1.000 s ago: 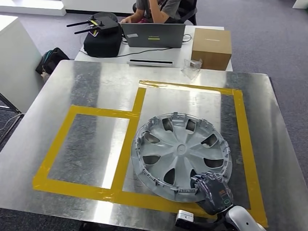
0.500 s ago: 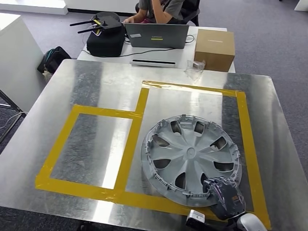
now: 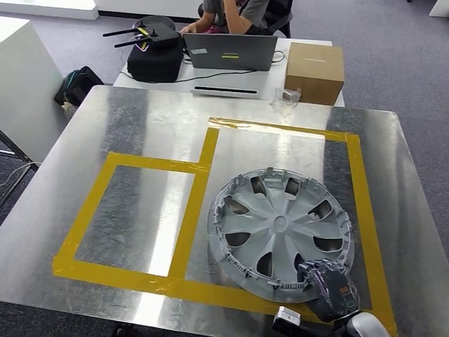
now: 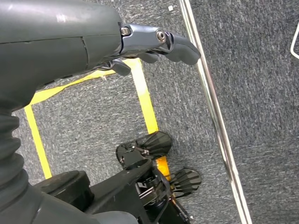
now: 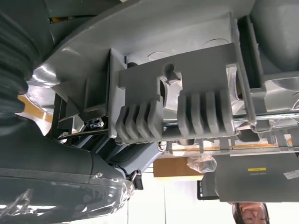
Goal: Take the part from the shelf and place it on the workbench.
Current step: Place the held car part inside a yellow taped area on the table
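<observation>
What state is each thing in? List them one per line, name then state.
Wheel cover: inner side up, on the workbench inside the larger yellow-taped square, near rim gripped.
Right hand: holds the wheel cover's near rim.
Left hand: holds nothing, hangs over the carpet floor.
Workbench: bears the wheel cover.
Laptop: open, on the white desk behind.
Cardboard box: closed, beside the laptop.

right hand [image 3: 331, 288] covers near rim of hubcap [image 3: 279, 232]; fingers hidden beneath; person [image 3: 236, 12] cut off at top edge.
</observation>
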